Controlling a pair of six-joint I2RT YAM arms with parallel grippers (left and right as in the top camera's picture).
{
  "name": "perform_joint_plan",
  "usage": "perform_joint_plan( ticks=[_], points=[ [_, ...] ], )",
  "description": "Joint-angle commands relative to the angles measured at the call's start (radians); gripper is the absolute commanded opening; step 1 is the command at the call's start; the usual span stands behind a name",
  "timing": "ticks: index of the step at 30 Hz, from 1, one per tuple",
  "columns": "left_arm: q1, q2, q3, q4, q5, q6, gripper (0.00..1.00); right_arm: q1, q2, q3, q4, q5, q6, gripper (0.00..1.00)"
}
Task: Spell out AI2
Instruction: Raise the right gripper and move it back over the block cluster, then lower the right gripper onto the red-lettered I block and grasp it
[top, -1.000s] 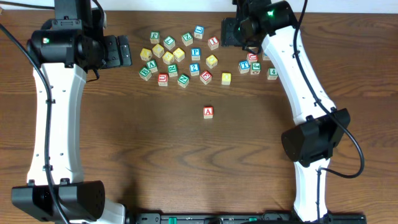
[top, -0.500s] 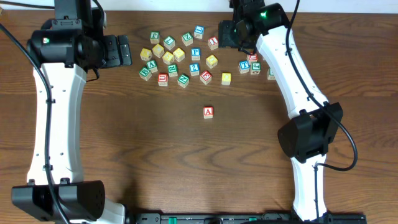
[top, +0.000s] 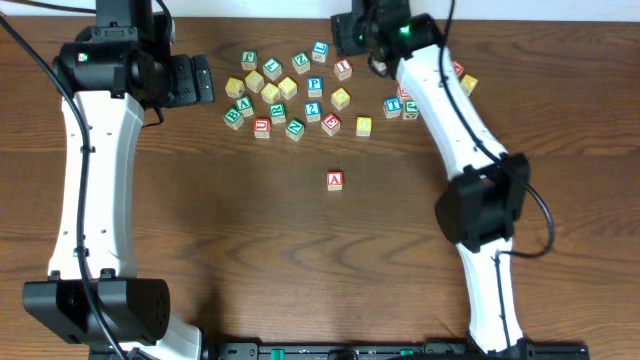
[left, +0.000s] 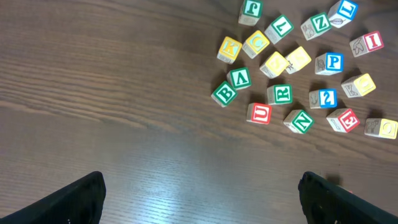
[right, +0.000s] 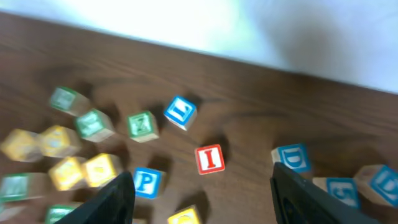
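A red "A" block (top: 335, 180) stands alone mid-table. A red "I" block (top: 343, 69) lies at the back of the block cluster; it also shows in the right wrist view (right: 209, 159) and the left wrist view (left: 373, 42). A blue "2" block (top: 313, 110) sits in the cluster, seen too in the left wrist view (left: 323, 98). My right gripper (top: 347, 36) is open and empty above the table's far edge, just behind the "I" block, its fingers either side of the block in its own view (right: 202, 196). My left gripper (top: 192, 82) is open and empty left of the cluster (left: 202, 196).
Many lettered blocks lie scattered at the back of the table, among them a blue "P" (top: 315, 86), several yellow blocks (top: 270, 92) and a further group at the right (top: 400, 105). The table's far edge (right: 261, 65) lies close behind them.
My right gripper has moved back and a little left, from just right of the "I" block to behind it. The left arm and the blocks have not moved.
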Motion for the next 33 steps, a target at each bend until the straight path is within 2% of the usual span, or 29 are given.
perform_joint_plan(
  ticks=[1,11,26,30,33],
  points=[
    [0.003,0.003,0.0,-0.013,0.002,-0.01,0.98,-0.003,0.089,-0.003,0.031,0.011,-0.072,0.64],
    [0.002,0.003,0.0,-0.028,0.002,-0.009,0.98,-0.005,0.243,-0.003,0.11,0.011,-0.09,0.64],
    [0.002,0.003,0.0,-0.039,0.002,-0.01,0.98,-0.013,0.3,-0.003,0.22,0.012,-0.089,0.59],
    [0.002,0.003,0.0,-0.048,0.002,-0.01,0.98,-0.013,0.312,-0.003,0.235,0.012,-0.087,0.53],
    [0.002,0.003,0.0,-0.05,0.002,-0.01,0.98,-0.013,0.312,-0.003,0.236,0.012,-0.085,0.44]
  ],
)
